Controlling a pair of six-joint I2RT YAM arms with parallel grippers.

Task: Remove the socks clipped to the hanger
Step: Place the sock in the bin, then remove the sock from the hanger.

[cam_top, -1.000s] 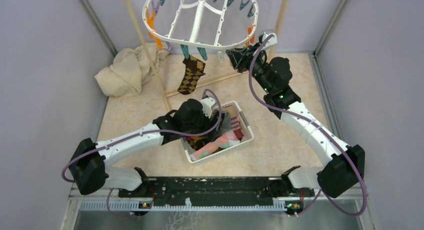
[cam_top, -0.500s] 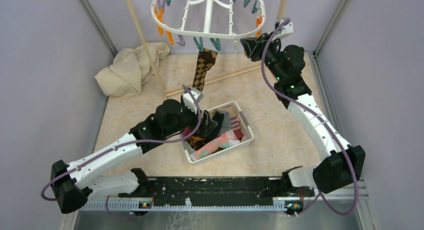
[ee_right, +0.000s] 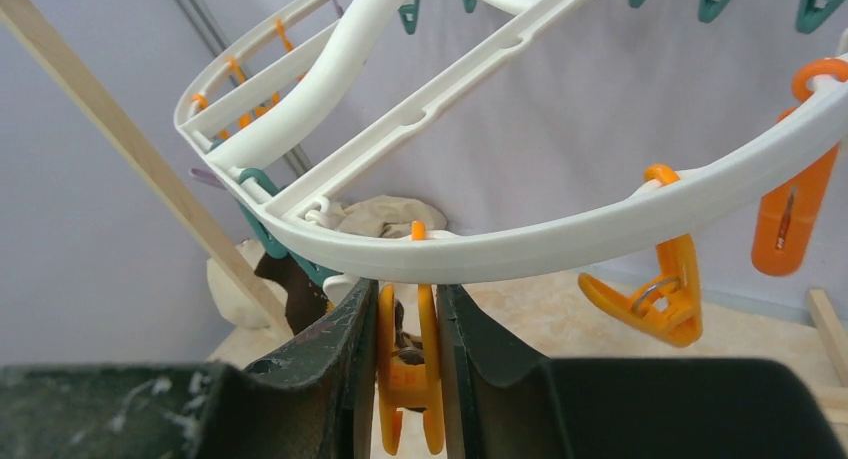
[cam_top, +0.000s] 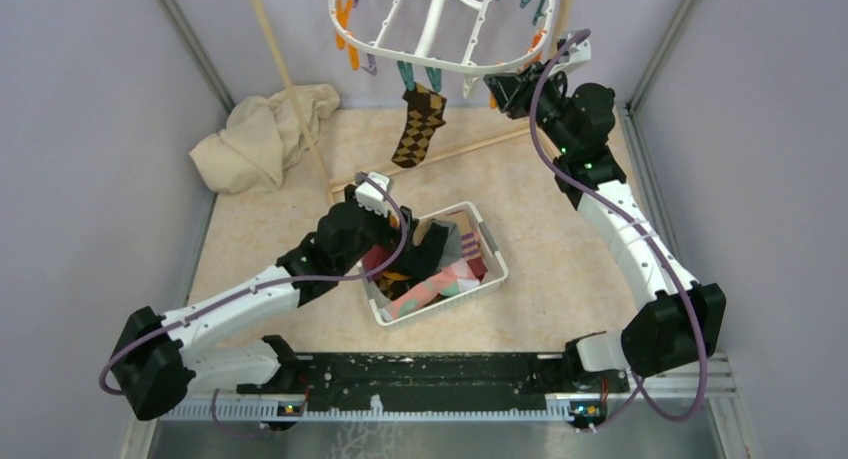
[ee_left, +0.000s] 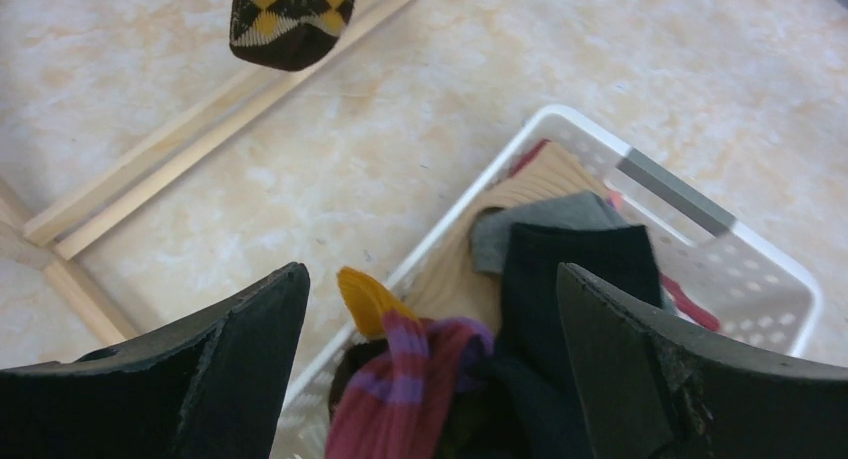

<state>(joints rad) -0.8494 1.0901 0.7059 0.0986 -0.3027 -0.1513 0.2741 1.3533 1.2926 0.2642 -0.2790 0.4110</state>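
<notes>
Our right gripper, clenched on an orange peg, has swung the hanger rightward; the argyle sock, seemingly the only one on it, hangs clipped at its near rim; our left gripper, released, hovers above the basket.

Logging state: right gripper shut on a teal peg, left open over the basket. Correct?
No. The peg in the right gripper is orange, not teal; the right wrist view shows it. The left gripper is open over the basket, as stated.
</notes>
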